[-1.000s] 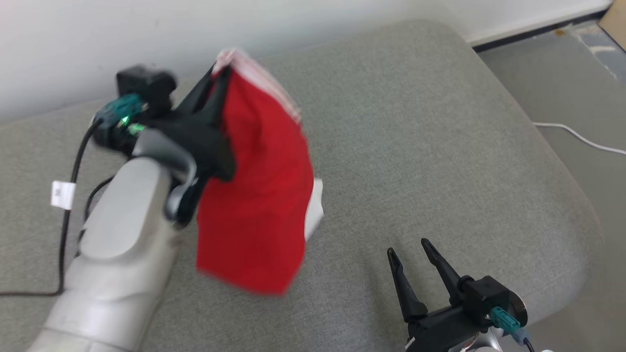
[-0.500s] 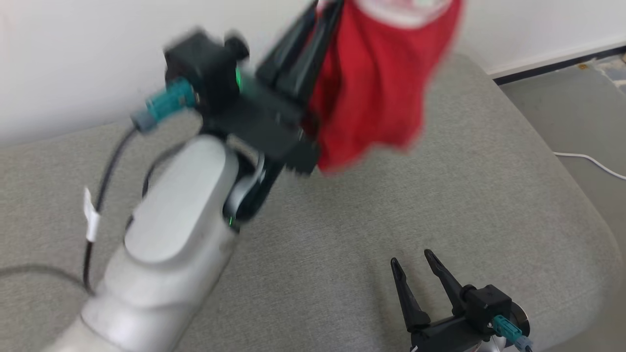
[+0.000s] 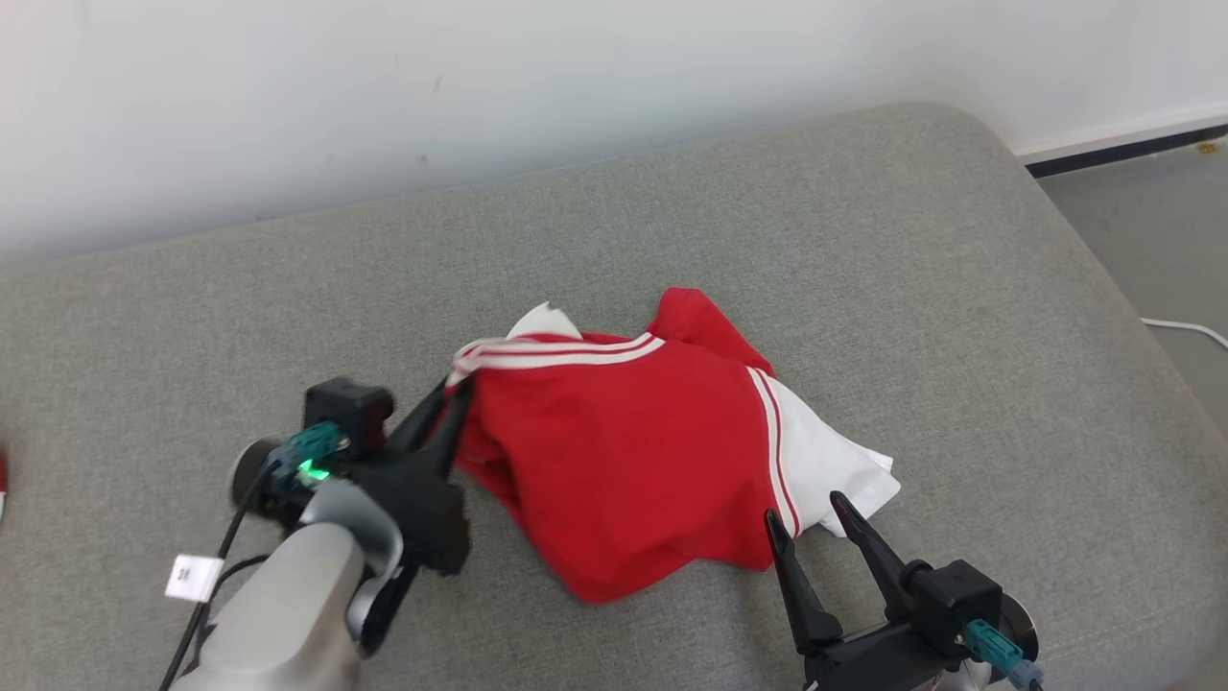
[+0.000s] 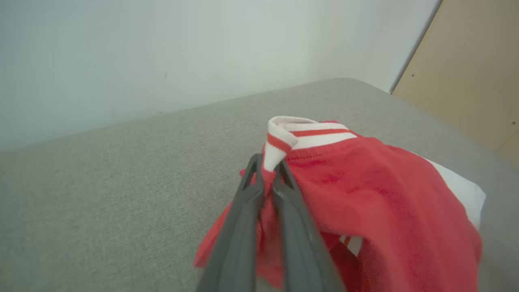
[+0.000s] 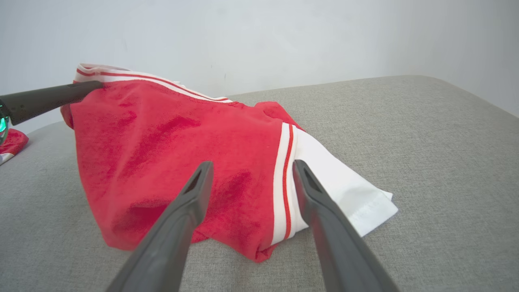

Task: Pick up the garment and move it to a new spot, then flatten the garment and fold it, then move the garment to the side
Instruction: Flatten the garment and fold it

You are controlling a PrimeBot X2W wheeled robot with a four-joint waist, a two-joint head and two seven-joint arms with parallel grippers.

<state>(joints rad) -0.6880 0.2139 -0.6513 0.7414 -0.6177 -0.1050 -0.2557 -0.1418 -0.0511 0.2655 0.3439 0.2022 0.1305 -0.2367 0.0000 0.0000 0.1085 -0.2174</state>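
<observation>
The garment (image 3: 624, 461) is red with white striped trim and a white sleeve. It lies crumpled on the grey cushion (image 3: 863, 240), its left edge lifted. My left gripper (image 3: 456, 395) is shut on that striped edge. In the left wrist view the left gripper (image 4: 267, 162) pinches the white and red trim of the garment (image 4: 385, 194). My right gripper (image 3: 802, 509) stands open at the garment's near right edge, holding nothing. The right wrist view shows the right gripper (image 5: 252, 163) spread in front of the garment (image 5: 162, 142), and the other arm's fingers (image 5: 52, 97) at the raised trim.
A white wall runs behind the cushion. Bare floor with a white cable (image 3: 1185, 328) lies to the right. Another red cloth (image 5: 12, 142) sits at the cushion's far left. A tan panel (image 4: 466, 81) stands beyond the cushion's end.
My left arm swung the garment up high, then brought it down onto the cushion, where most of it now lies. The head camera shifted. The right gripper stayed open in place.
</observation>
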